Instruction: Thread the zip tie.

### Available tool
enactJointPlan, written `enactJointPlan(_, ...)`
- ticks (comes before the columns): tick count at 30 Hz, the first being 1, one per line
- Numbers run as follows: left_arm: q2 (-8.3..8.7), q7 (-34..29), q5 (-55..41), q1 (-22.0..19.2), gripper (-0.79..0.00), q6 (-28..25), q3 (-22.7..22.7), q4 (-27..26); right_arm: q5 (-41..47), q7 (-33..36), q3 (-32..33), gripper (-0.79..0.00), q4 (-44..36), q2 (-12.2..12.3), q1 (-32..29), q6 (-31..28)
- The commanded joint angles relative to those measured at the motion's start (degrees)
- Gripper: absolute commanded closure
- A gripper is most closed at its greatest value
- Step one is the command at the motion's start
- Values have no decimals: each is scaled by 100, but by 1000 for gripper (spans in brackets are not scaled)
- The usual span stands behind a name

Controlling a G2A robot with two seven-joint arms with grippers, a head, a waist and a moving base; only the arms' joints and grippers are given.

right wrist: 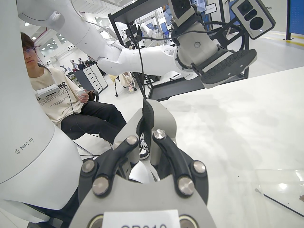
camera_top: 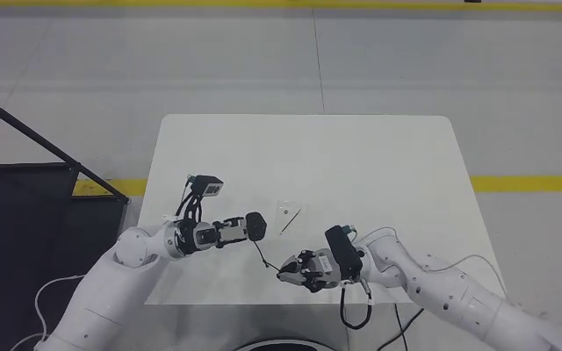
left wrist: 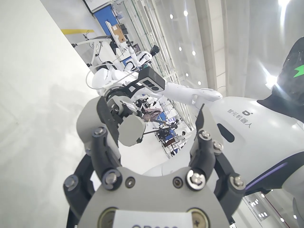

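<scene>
Left gripper (camera_top: pixel 255 226) hung over the table's (camera_top: pixel 369 149) near-left part with its fingers (left wrist: pixel 106 119) spread wide and the zip tie's strip between them, not yet gripped.

Zip tie (camera_top: pixel 262 257) ran as a thin black strip with its long axis on a diagonal, from the right gripper up and left toward the left one, with a bend in it. Its free end pointed at the left gripper and reached in between its fingers. From the right wrist cam the strip (right wrist: pixel 141 72) rose straight out of my fingertips, then bent over and passed between the left gripper's open fingers. I couldn't tell if the tip touched anything.

Right gripper (camera_top: pixel 283 274) sat just right of that, near the table's front edge, and was clamped on the tie's other end with its pads pressed together around the strip. The tie stood clear of the table surface.

Farther back, between the two grippers' line and table centre, a clear bag (camera_top: pixel 285 209) lay flat with a second tie (camera_top: pixel 290 220) across its edge, apart from both grippers.
</scene>
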Motion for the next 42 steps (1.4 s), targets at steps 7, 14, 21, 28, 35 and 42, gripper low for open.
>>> enactJointPlan(7, -16, -98, -70, -31, -191, 99, 0, -17, 258, 98, -132, 0, 109, -21, 124, 0)
enactJointPlan(14, -15, -126, -78, -2, -249, 127, -42, -1, 342, 71, -72, 0, 177, -18, 83, 0)
enactJointPlan(21, -19, -148, -116, 15, -265, 148, -71, -8, 331, 74, 0, 0, 177, 0, 16, 0)
enactJointPlan(28, -26, -185, -153, 14, 0, 185, -76, -23, 362, 125, 66, 0, 165, 10, -40, 0)
enactJointPlan(35, -32, -170, -125, 21, 0, 171, -95, -33, 351, 156, 127, 0, 138, 19, -88, 0)
enactJointPlan(42, -23, -15, 4, 64, 0, 16, -203, 69, -36, -259, 277, 0, -26, 81, -204, 0)
